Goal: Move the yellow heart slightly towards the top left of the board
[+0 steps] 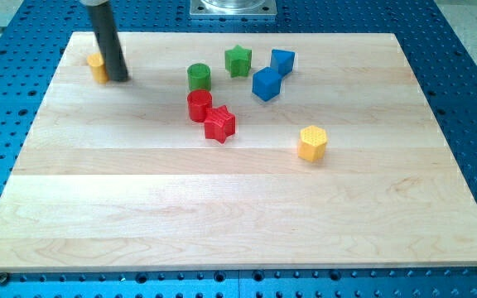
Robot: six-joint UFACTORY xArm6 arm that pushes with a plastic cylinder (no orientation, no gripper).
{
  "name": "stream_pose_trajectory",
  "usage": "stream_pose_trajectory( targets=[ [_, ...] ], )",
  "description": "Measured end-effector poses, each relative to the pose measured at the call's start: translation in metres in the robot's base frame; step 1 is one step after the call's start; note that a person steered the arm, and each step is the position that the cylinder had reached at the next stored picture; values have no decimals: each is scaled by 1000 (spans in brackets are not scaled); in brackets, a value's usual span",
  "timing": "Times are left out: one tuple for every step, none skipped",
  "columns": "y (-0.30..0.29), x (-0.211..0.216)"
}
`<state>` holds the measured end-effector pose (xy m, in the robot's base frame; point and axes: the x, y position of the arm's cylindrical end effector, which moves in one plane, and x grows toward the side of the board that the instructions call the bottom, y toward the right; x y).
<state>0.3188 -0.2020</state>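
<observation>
Setting: robotics lab bench, not a home or shop.
Base surface: blue metal breadboard plate [462,91] with a regular grid of threaded holes, visible on all sides of the frame.
Work surface: pale wooden board [238,207] laid flat on the plate, filling most of the frame.
Mount: grey metal flange [233,8] at top centre of the frame.
Test objects: small coloured plastic blocks, e.g. yellow hexagonal block [312,142] at centre right, red star [219,124] near centre.
Tooling: dark rod, my tip [119,79], upper left of the frame.
</observation>
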Motion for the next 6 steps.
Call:
stream_pose_trajectory(
  targets=[
    [-5, 30],
    [-16, 0],
    [-16, -41],
    [-13, -15],
    [-11, 63],
    [3, 149]
  ],
)
